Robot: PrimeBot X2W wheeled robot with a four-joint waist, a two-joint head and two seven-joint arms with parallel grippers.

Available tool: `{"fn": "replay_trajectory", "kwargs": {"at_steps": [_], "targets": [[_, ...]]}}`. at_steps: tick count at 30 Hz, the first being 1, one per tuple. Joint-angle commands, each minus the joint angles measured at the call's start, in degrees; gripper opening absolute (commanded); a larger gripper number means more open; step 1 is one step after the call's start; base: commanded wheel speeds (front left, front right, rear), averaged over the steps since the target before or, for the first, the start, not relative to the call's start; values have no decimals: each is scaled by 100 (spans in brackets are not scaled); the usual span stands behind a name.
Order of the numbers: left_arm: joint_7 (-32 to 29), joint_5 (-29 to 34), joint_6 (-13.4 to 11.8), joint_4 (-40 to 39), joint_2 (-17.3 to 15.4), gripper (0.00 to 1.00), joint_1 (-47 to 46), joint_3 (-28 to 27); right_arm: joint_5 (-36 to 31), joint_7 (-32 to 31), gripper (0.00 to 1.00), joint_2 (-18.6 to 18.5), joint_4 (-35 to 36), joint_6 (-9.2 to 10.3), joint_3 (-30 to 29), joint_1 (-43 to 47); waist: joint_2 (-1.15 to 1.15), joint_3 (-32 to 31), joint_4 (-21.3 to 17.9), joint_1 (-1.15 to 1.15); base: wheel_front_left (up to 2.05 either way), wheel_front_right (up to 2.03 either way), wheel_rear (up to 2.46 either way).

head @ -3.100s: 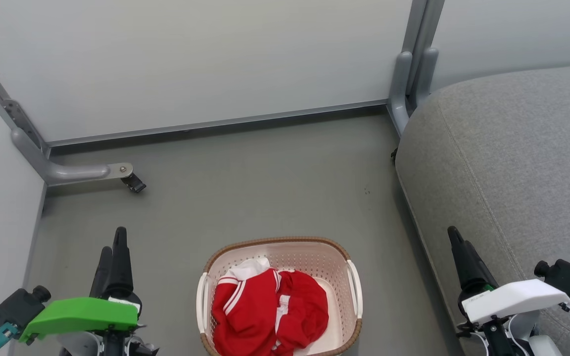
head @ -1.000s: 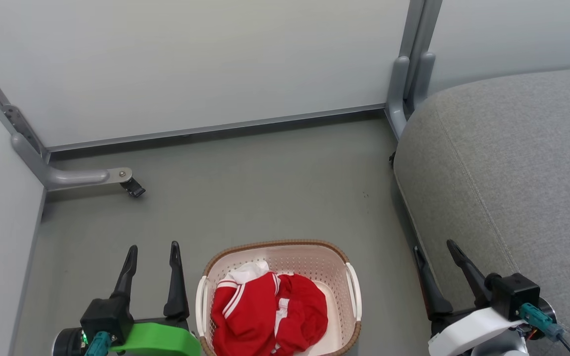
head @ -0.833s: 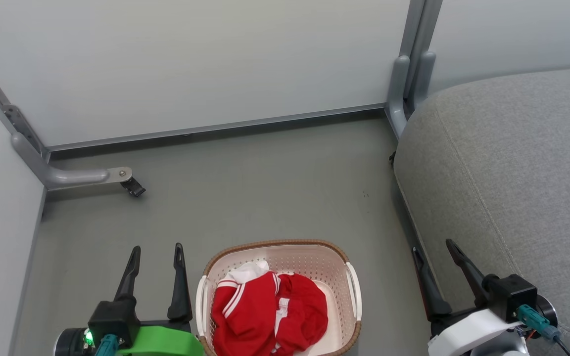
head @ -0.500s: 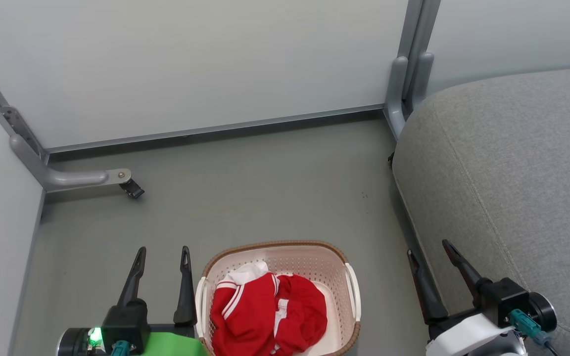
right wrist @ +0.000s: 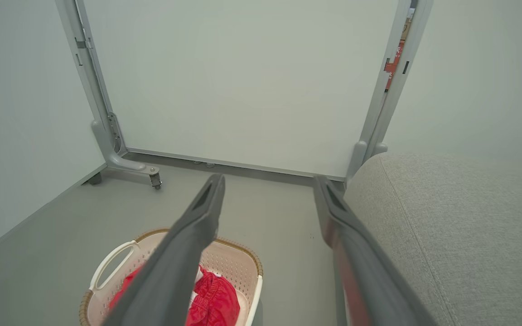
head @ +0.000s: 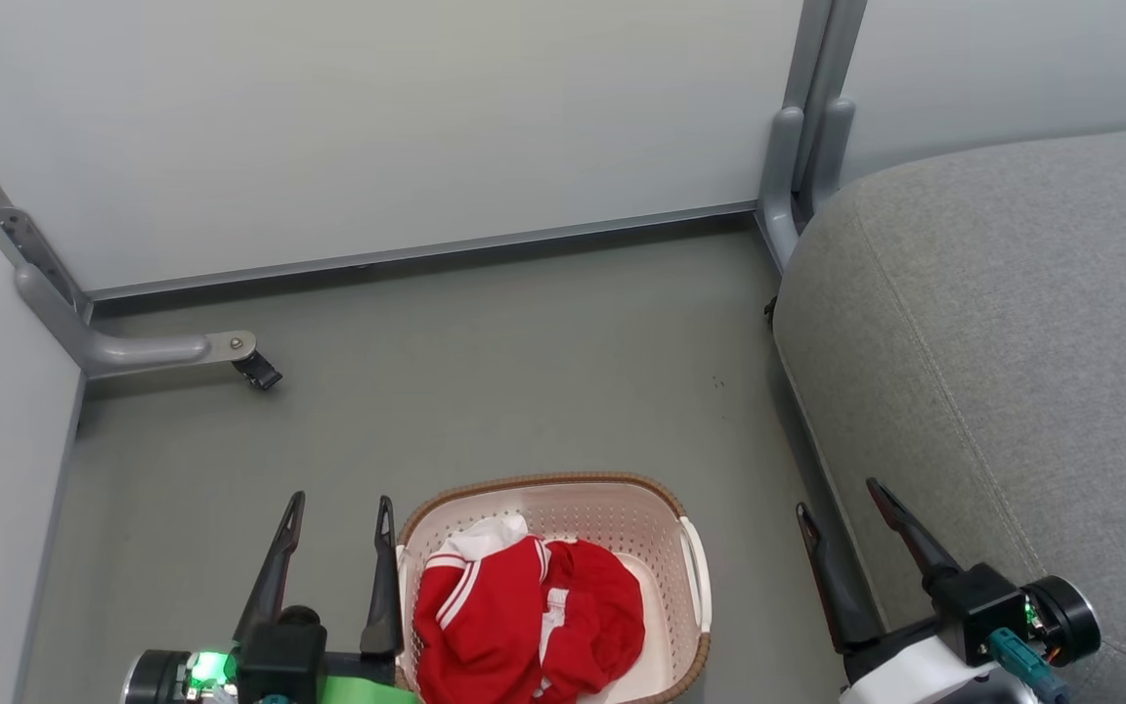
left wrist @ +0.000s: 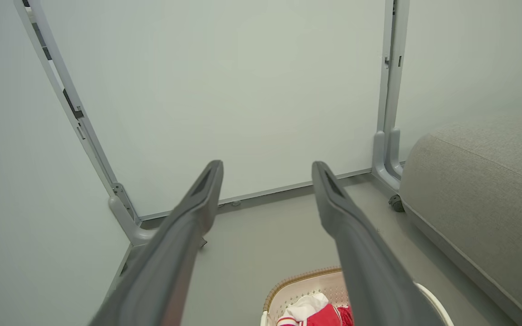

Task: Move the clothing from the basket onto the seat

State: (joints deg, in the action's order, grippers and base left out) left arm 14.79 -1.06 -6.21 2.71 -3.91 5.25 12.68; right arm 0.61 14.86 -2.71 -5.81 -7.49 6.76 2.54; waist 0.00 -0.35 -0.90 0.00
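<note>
Red clothing [head: 524, 626] with white stripes lies crumpled in the cream basket [head: 612, 494] with a brown rim, on the floor at the bottom centre of the head view. The grey seat [head: 1013, 323] fills the right side. My left gripper [head: 340, 508] stands open just left of the basket, its right finger close to the rim. My right gripper [head: 839, 494] is open over the seat's left edge, one finger on each side of it. In the left wrist view the gripper [left wrist: 266, 166] is open above the basket [left wrist: 304, 280]. The right wrist view shows its open gripper [right wrist: 270, 181], the clothing [right wrist: 213, 303] and the seat [right wrist: 460, 226].
Pale partition panels [head: 377, 127] close off the back and left. A grey panel foot with a black caster [head: 255, 370] lies on the floor at the left. A grey post [head: 798, 147] stands at the seat's far corner. Grey floor [head: 524, 372] stretches beyond the basket.
Both grippers turned from edge-on to finger-spread earlier. Over the last second the left gripper has shifted right toward the basket and the right gripper slightly left; the camera has drifted a little.
</note>
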Motion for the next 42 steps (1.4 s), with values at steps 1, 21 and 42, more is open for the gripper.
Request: {"fn": "replay_trajectory", "kwargs": {"at_steps": [1,21,42], "targets": [[47,93,-21,7,-28,100,90,-5,-95,43,100,-32,25,0,12,76,0,-1,-5,0,0,0,0],[38,-64,60,318,31,100,195,-162,74,41,100,-31,-180,1,67,93,0,-29,-143,0,0,0,0],[38,174,824,2123,26,100,-2417,252,42,35,100,-25,312,1,-288,-1551,0,3073,-445,0,0,0,0]]}}
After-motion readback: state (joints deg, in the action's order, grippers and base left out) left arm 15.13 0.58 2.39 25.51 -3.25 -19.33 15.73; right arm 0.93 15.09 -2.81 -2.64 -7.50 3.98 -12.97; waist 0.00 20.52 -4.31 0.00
